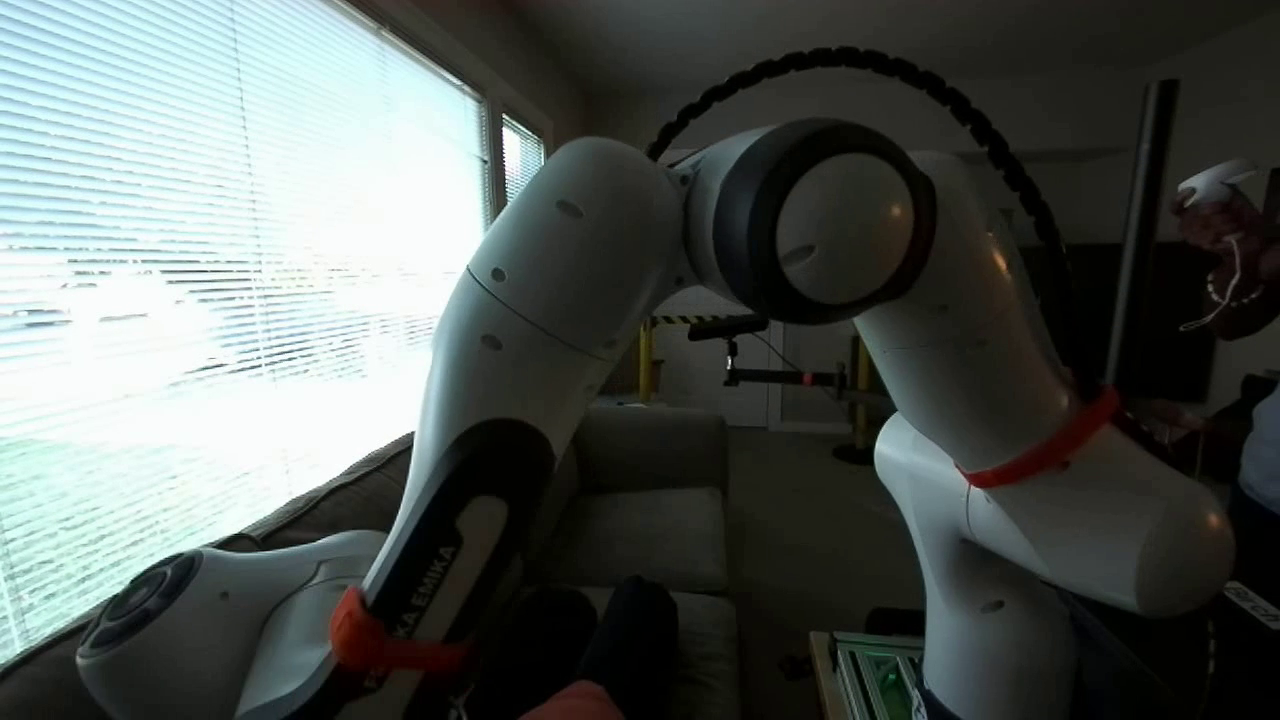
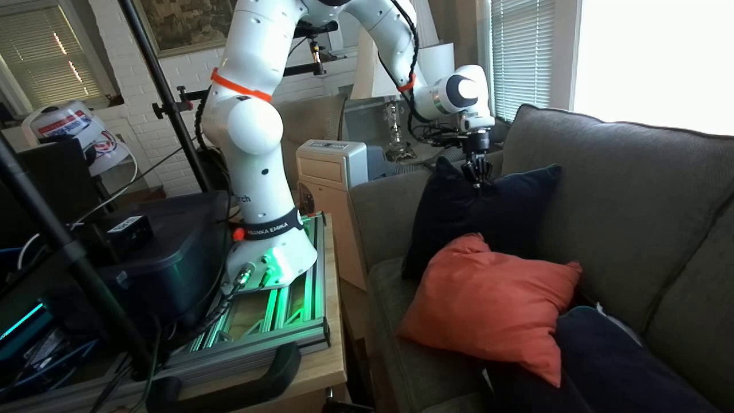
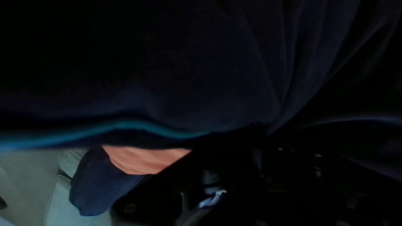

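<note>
The gripper (image 2: pixel 477 172) pinches the top edge of a navy throw pillow (image 2: pixel 519 198), jaws nearly together on bunched cloth; gripping seems the step in hand, and the next move calls for a firm hold; in an exterior view it is upright behind an orange throw pillow (image 2: pixel 487 301) on the gray sofa (image 2: pixel 608 189); farther off, the base collar (image 2: pixel 269 228) reads "FRANKA EMIKA", partial "rch" above.

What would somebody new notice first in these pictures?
Probably the bright orange pillow, lying on the gray couch. Next comes the big white robot arm, stretched over to the couch, where its gripper pinches the top of a dark blue pillow. In an exterior view, the glaring window fills much of the left side.
</note>
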`<state>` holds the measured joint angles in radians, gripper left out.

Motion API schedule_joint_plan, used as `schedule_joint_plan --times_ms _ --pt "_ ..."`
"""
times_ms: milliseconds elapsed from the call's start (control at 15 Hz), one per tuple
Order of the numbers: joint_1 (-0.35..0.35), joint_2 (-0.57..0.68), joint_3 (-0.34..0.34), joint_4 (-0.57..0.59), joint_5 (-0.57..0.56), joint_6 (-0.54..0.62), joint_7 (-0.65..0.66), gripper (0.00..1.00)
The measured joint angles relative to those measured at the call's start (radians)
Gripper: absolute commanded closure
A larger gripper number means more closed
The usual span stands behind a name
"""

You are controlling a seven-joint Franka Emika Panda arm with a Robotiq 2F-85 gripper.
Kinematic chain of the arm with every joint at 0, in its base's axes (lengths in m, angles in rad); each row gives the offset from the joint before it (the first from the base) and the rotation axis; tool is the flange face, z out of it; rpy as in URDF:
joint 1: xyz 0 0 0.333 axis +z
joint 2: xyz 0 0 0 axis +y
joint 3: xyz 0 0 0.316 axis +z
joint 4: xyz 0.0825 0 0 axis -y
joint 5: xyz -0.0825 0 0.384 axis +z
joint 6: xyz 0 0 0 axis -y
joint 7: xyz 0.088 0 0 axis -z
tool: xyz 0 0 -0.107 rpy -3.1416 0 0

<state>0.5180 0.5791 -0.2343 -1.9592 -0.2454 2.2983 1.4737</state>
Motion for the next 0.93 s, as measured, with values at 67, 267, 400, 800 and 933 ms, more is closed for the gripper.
schedule_joint_plan --times_ms 67,267,400,800,933 --pt "-0.024 -0.008 0.003 0.009 0.000 -0.025 0.024 0.97" --pt "-0.085 -0.018 0.010 0.030 0.000 -0.095 0.111 0.97" --pt "-0.117 -0.019 0.014 0.043 0.000 -0.137 0.175 0.97" --pt "-0.194 -0.033 0.022 0.100 -0.001 -0.256 0.346 0.97" --pt "-0.214 -0.043 0.028 0.128 -0.004 -0.288 0.358 0.97"
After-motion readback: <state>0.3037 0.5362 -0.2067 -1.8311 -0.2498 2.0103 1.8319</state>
